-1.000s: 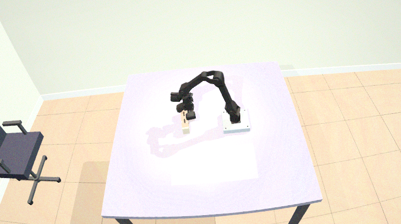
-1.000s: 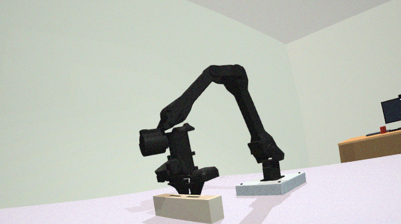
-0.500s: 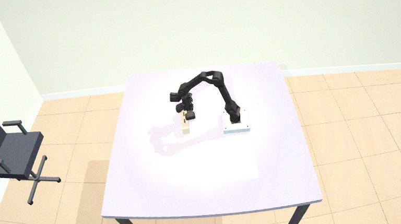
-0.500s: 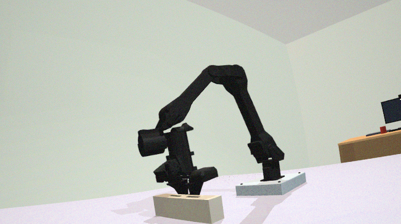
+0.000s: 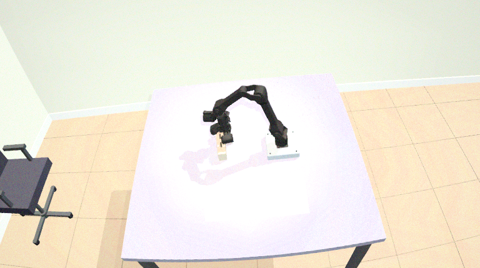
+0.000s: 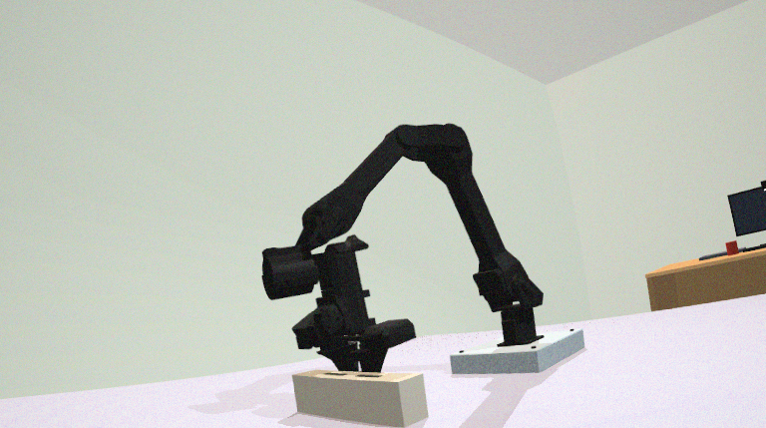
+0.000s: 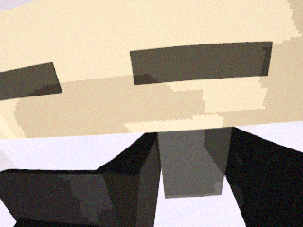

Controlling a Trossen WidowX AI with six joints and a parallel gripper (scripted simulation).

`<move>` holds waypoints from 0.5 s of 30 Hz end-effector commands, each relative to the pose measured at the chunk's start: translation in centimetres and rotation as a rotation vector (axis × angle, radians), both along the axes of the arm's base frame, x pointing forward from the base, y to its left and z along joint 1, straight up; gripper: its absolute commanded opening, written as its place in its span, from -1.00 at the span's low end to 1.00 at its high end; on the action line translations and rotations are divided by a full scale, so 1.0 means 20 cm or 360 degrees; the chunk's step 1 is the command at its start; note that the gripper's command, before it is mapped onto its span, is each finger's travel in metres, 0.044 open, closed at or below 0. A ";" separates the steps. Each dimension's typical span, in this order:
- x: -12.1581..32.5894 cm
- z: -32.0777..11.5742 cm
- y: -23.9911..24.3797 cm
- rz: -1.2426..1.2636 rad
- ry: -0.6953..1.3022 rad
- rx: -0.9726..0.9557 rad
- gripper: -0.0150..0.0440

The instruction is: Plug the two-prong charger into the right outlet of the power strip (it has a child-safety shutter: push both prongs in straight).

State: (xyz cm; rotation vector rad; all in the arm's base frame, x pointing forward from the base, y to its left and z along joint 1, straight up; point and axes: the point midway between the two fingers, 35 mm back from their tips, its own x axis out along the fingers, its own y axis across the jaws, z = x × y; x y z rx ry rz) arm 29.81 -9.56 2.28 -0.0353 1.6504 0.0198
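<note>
From the top, the tan power strip (image 5: 221,154) (image 6: 350,398) (image 7: 99,109) lies on the table (image 5: 254,229) (image 6: 649,366). Its long side runs from the wall side toward the front edge. The black gripper (image 5: 225,133) (image 6: 359,365) (image 7: 186,130) is over its wall-side end. The charger is too small or hidden to tell.

From the outside view, the gripper points down, its tips by the strip's top. The strip's long side goes left to right. The charger's spot cannot be told here.

From the wrist, the gripper holds the gray charger (image 7: 193,163) between its two fingers. The charger's long way goes up and down the picture, and its top end meets the strip's edge. Its prongs do not show, so which way they point cannot be told. Two dark slots (image 7: 201,63) run across the strip.
</note>
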 end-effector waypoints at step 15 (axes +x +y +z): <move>0.04 0.00 0.00 0.0004 -0.0057 -0.0001 -0.49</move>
